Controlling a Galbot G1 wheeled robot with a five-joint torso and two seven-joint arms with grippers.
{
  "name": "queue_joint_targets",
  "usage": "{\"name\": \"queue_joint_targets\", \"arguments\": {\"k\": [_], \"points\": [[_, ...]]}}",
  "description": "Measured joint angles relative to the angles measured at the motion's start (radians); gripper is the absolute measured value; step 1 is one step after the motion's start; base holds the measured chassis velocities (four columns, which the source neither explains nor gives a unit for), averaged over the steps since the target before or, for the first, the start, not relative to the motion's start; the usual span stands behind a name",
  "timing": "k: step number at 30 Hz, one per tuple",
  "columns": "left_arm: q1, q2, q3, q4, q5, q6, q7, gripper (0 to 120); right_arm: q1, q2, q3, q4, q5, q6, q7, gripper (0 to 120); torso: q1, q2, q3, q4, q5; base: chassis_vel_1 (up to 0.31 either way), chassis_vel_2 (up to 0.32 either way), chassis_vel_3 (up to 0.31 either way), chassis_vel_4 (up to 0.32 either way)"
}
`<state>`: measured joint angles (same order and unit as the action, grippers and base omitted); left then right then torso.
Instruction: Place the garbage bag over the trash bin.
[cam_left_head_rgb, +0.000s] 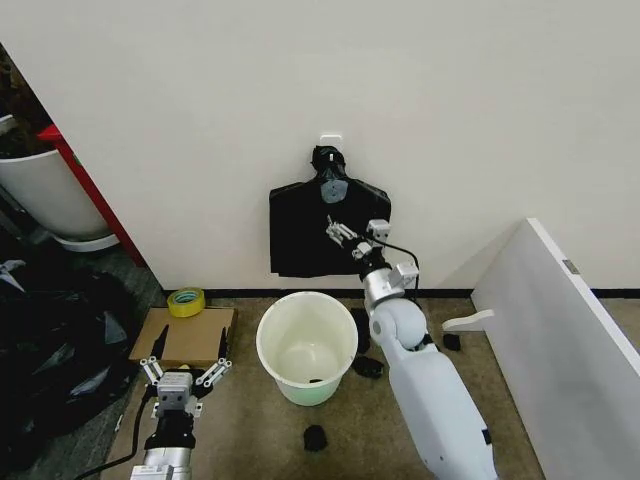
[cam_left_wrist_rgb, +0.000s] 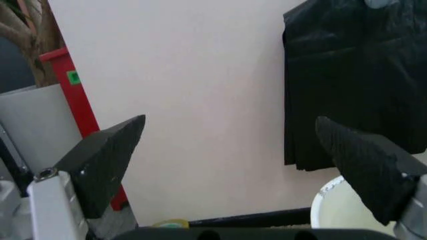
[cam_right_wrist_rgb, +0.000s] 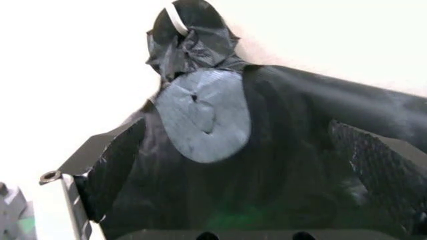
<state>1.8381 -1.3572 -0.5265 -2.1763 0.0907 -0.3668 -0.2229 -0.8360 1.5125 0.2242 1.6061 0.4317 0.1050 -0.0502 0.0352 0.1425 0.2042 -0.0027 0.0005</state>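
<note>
1. Cream-white plastic marked the trash bin (cam_left_head_rgb: 307, 347), which stood upright and unlined on the brownish floor (cam_left_head_rgb: 250, 420) close to a pale wall (cam_left_head_rgb: 450, 110).
2. Directly above the bin, a flat bundle of black bags (cam_left_head_rgb: 318, 232) hung against the wall, knotted at its top under a small white hook (cam_left_head_rgb: 330, 138).
3. No single loose garbage bag could be picked out from the bundle.
4. The right gripper (cam_left_head_rgb: 341, 236) was raised at the bundle's front, its fingers spread; the right wrist view showed the two dark pads (cam_right_wrist_rgb: 110, 167) apart on either side of the plastic, not pinching it.
5. The left gripper (cam_left_head_rgb: 185, 369) was held above rim height beside the bin, on the robot's left, fingers wide apart and holding nothing.
6. A roll of yellow tape (cam_left_head_rgb: 186, 301) and a sheet of cardboard (cam_left_head_rgb: 185, 336) lay on the floor just ahead of the left gripper.
7. Small black scraps (cam_left_head_rgb: 315, 437) were scattered around the bin's base.
8. A white panel (cam_left_head_rgb: 555, 330) leaned on the right, and a red frame (cam_left_head_rgb: 95, 200) with a large white tub (cam_left_head_rgb: 50, 195) stood on the left.
</note>
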Motion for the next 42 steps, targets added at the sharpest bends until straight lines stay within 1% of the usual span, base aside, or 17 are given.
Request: {"name": "queue_joint_targets", "arguments": {"k": [1, 2, 3, 4, 5, 9, 10, 11, 17, 18, 22, 24, 25, 26, 29, 36, 42], "points": [[0.0, 0.0, 0.0, 0.0, 0.0, 0.0, 0.0, 100, 0.0, 0.0, 0.0, 0.0, 0.0, 0.0, 0.0, 100, 0.0, 0.0, 0.0, 0.0, 0.0, 0.0, 0.0, 0.0, 0.0], [0.005, 0.0, 0.0, -0.01, 0.002, 0.001, 0.0, 100, 0.016, 0.002, -0.007, -0.002, 0.032, -0.009, -0.006, 95, 0.0, 0.0, 0.0, 0.0001, 0.0, 0.0, 0.0, 0.0, 0.0], [0.005, 0.0, 0.0, -0.01, 0.002, 0.001, 0.0, 100, 0.016, 0.002, -0.007, -0.002, 0.032, -0.009, -0.006, 95, 0.0, 0.0, 0.0, 0.0001, 0.0, 0.0, 0.0, 0.0, 0.0], [0.006, 0.001, 0.0, -0.014, 0.003, 0.002, 0.0, 100, 0.021, 0.002, -0.01, -0.004, 0.035, -0.011, -0.009, 90, 0.0, 0.0, 0.0, 0.0001, 0.0001, 0.0, 0.0, 0.0, 0.0], [0.006, 0.001, -0.001, -0.016, 0.003, 0.003, -0.001, 100, 0.025, 0.003, -0.013, -0.007, 0.037, -0.011, -0.01, 89, 0.0, 0.0, 0.0, 0.0, 0.0001, 0.0, 0.0, 0.0, 0.0], [0.006, 0.001, -0.003, -0.022, 0.001, 0.006, -0.005, 100, 0.047, 0.005, -0.019, -0.032, 0.04, -0.011, -0.013, 70, 0.0, 0.0, 0.0, 0.0, 0.0001, 0.0, 0.0, 0.0, 0.0], [0.006, 0.001, -0.003, -0.022, 0.001, 0.006, -0.005, 100, 0.047, 0.005, -0.019, -0.032, 0.04, -0.011, -0.013, 70, 0.0, 0.0, 0.0, 0.0, 0.0001, 0.0, 0.0, 0.0, 0.0], [0.008, 0.001, -0.003, -0.025, 0.001, 0.007, -0.005, 100, 0.051, 0.006, -0.02, -0.036, 0.04, -0.011, -0.013, 67, 0.0, 0.0, 0.0, 0.0, 0.0, 0.0, 0.0, 0.0, 0.0], [0.018, -0.001, -0.003, -0.044, 0.005, 0.008, -0.005, 100, 0.054, 0.009, -0.027, -0.033, 0.032, -0.019, -0.006, 42, 0.0, 0.0, 0.0, 0.0001, 0.0002, 0.0, 0.0, 0.0, 0.0], [0.018, -0.001, -0.003, -0.044, 0.005, 0.008, -0.005, 100, 0.054, 0.009, -0.027, -0.033, 0.032, -0.019, -0.006, 42, 0.0, 0.0, 0.0, 0.0001, 0.0002, 0.0, 0.0, 0.0, 0.0], [0.018, -0.003, -0.003, -0.044, 0.006, 0.008, -0.005, 100, 0.053, 0.009, -0.028, -0.031, 0.027, -0.02, -0.003, 27, 0.0, 0.0, 0.0, 0.0, 0.0001, 0.0, 0.0, 0.0, 0.0], [0.017, -0.003, -0.003, -0.044, 0.006, 0.009, -0.005, 100, 0.054, 0.009, -0.03, -0.03, 0.028, -0.02, -0.002, 17, 0.0, 0.0, 0.0, 0.0, 0.0001, 0.0, 0.0, 0.0, 0.0], [0.016, -0.004, -0.003, -0.044, 0.007, 0.009, -0.005, 100, 0.055, 0.01, -0.031, -0.03, 0.028, -0.02, -0.002, 14, 0.0, 0.0, 0.0, 0.0, 0.0001, 0.0, 0.0, 0.0, 0.0], [0.016, -0.004, -0.003, -0.044, 0.007, 0.009, -0.005, 100, 0.055, 0.01, -0.031, -0.03, 0.028, -0.02, -0.002, 14, 0.0, 0.0, 0.0, 0.0, 0.0001, 0.0, 0.0, 0.0, 0.0], [0.015, -0.006, -0.003, -0.045, 0.007, 0.008, -0.006, 100, 0.058, 0.013, -0.033, -0.035, 0.027, -0.019, -0.002, 0, 0.0, 0.0, 0.0, 0.0001, 0.0001, 0.0, 0.0, 0.0, 0.0], [0.015, -0.005, -0.004, -0.048, 0.006, 0.009, -0.007, 100, 0.063, 0.01, -0.034, -0.028, 0.032, -0.018, 0.009, 0, 0.0, 0.0, 0.0, 0.0002, 0.0001, 0.0, 0.0, 0.0, 0.0], [0.008, -0.006, 0.0, -0.044, 0.005, 0.009, -0.008, 100, -0.001, -0.012, -0.032, 0.024, 0.019, -0.017, 0.01, 0, 0.0, 0.0, 0.0, 0.0, 0.0003, 0.0, 0.0, 0.0, 0.0]]}}
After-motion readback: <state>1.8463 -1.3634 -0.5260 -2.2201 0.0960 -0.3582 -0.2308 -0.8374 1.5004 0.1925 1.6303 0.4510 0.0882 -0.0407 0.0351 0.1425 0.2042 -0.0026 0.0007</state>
